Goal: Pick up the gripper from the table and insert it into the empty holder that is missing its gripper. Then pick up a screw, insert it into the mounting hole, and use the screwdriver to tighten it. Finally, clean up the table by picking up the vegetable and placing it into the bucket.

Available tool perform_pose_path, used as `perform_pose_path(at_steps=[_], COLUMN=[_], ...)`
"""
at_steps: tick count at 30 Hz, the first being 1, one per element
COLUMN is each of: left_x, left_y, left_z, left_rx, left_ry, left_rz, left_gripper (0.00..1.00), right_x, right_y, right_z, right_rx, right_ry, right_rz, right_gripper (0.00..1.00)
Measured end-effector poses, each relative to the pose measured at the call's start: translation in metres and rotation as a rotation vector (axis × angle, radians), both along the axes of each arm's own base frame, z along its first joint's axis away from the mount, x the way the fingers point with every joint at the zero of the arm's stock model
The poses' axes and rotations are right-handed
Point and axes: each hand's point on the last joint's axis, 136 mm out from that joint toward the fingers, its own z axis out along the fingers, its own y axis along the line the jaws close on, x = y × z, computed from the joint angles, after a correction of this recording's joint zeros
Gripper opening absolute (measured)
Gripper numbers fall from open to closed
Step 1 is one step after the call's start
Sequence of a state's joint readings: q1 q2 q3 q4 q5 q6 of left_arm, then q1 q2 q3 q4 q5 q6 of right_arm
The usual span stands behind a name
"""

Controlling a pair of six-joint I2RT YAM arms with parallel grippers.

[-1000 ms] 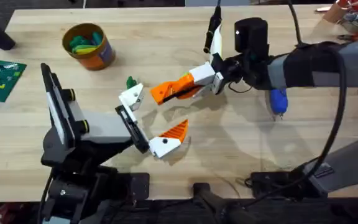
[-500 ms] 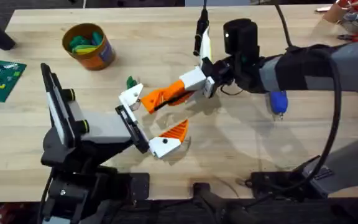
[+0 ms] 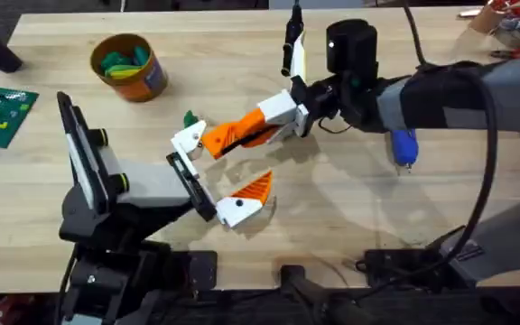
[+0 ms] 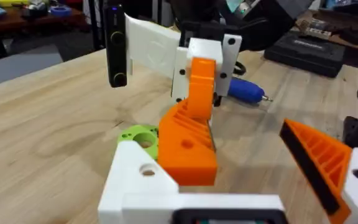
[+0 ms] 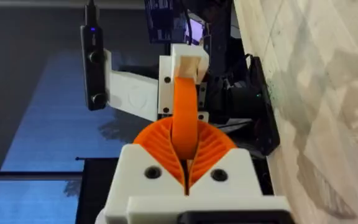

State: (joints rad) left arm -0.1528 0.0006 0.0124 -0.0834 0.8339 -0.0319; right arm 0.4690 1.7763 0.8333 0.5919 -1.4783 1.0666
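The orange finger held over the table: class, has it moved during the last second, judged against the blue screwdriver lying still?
Yes. The orange finger has moved left, away from the screwdriver, and its base now meets the white bracket.

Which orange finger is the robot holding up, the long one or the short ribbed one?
The long one: the gripper, clamped by its tip in the right gripper, its base at the holder. The short ribbed finger sits fixed on its own bracket.

One gripper (image 3: 242, 132), one screwdriver (image 3: 405, 148), perhaps one vegetable (image 3: 190, 118).
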Motion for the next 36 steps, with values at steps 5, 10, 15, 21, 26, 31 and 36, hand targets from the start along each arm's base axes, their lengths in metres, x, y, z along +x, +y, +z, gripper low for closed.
perform_pose_path(at_steps=[5,10,15,21,26,31,36], left_x=[0.000,0.001,0.001,0.001,0.001,0.001,0.003], left_y=[0.000,0.001,0.001,0.001,0.001,0.001,0.002], left_z=[0.000,0.000,0.000,0.000,0.000,0.000,0.000], left_rx=[-0.001,-0.001,-0.001,-0.001,-0.002,-0.003,-0.006], left_ry=[0.001,0.002,0.001,0.002,0.003,0.005,0.011], left_rz=[0.001,0.010,0.009,0.007,0.007,0.010,0.024], left_gripper=[0.986,0.986,0.986,0.986,0.986,0.986,0.986], right_x=[0.001,0.003,0.005,0.008,0.008,0.007,0.006], right_y=[0.000,0.001,0.002,0.003,0.004,0.008,0.014], right_z=[0.000,-0.001,-0.002,-0.004,-0.004,-0.005,-0.006], right_rx=[-0.002,-0.007,-0.012,-0.018,-0.022,-0.028,-0.036], right_ry=[-0.001,-0.004,-0.007,-0.014,-0.017,-0.021,-0.031], right_rz=[-0.005,-0.016,-0.030,-0.047,-0.054,-0.057,-0.064], right_gripper=[0.020,0.022,0.020,0.022,0.020,0.022,0.020])
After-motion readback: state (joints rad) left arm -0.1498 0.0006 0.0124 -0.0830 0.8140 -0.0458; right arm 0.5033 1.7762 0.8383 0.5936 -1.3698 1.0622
